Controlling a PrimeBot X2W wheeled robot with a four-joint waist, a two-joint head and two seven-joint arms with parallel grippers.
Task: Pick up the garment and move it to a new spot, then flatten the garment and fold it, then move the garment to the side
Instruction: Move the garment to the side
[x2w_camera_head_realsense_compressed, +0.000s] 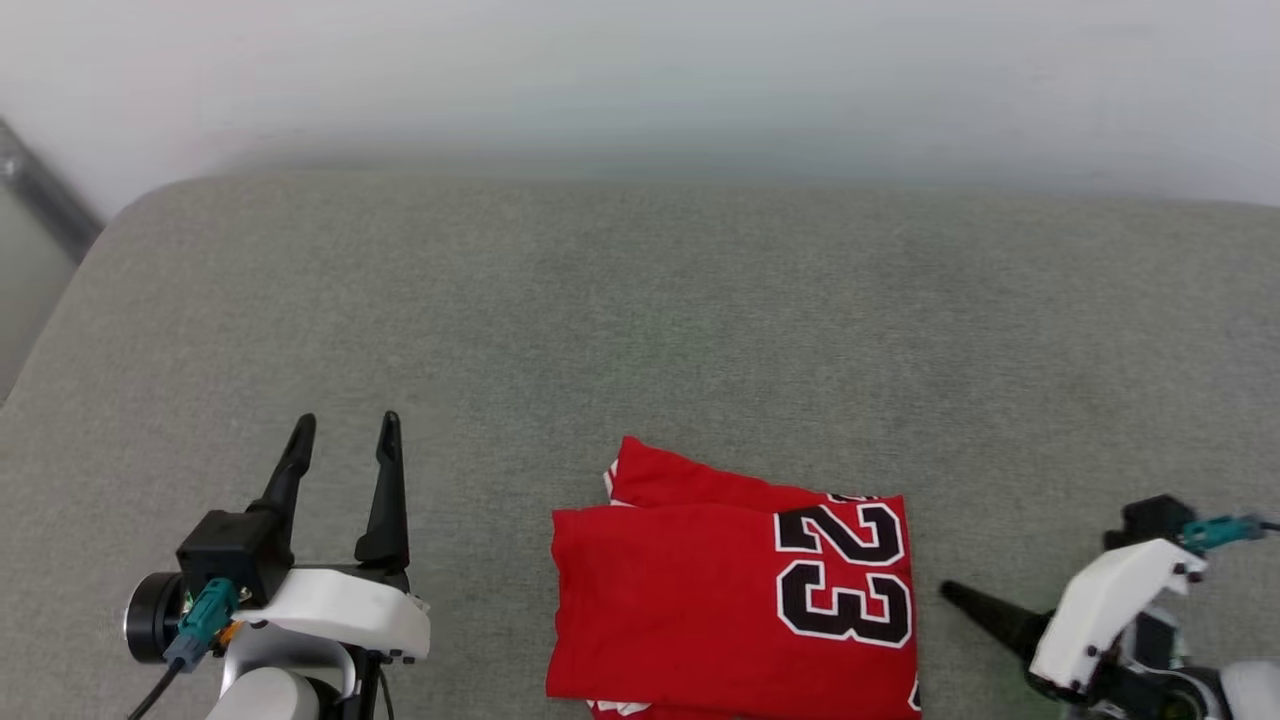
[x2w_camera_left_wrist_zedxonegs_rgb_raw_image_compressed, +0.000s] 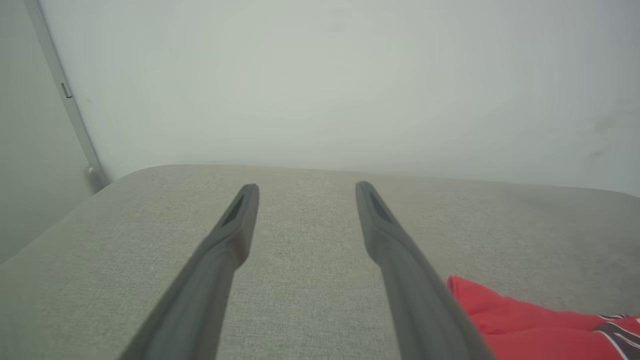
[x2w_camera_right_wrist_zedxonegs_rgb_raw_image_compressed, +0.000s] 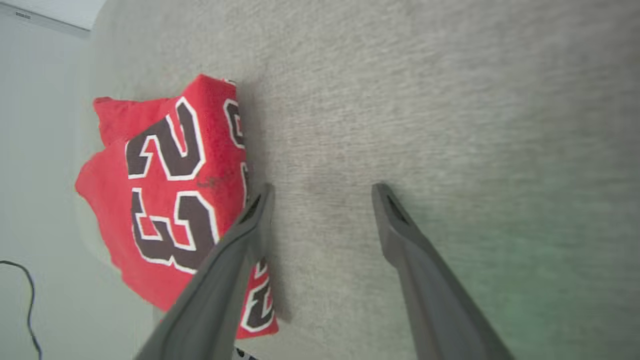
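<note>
A red number-23 jersey (x2w_camera_head_realsense_compressed: 720, 600) lies folded in a rectangle at 5 o'clock on a grey cushion (x2w_camera_head_realsense_compressed: 640, 300); folding looks done. The left gripper (x2w_camera_head_realsense_compressed: 347, 425) at 7 o'clock and right gripper (x2w_camera_right_wrist_zedxonegs_rgb_raw_image_compressed: 324, 189) at 4 o'clock (just beside the jersey) stand spread, empty; only moving it aside may remain.

We had the head camera high, looking forward and down over the grey cushion (x2w_camera_head_realsense_compressed: 640, 300) to the wall (x2w_camera_head_realsense_compressed: 640, 80). Left wrist camera sat low and near the cushion, facing the wall along its fingers (x2w_camera_left_wrist_zedxonegs_rgb_raw_image_compressed: 235, 235). Right wrist camera looked steeply down, rolled sideways. All three shared the garment (x2w_camera_head_realsense_compressed: 680, 600) and the cushion around it.
</note>
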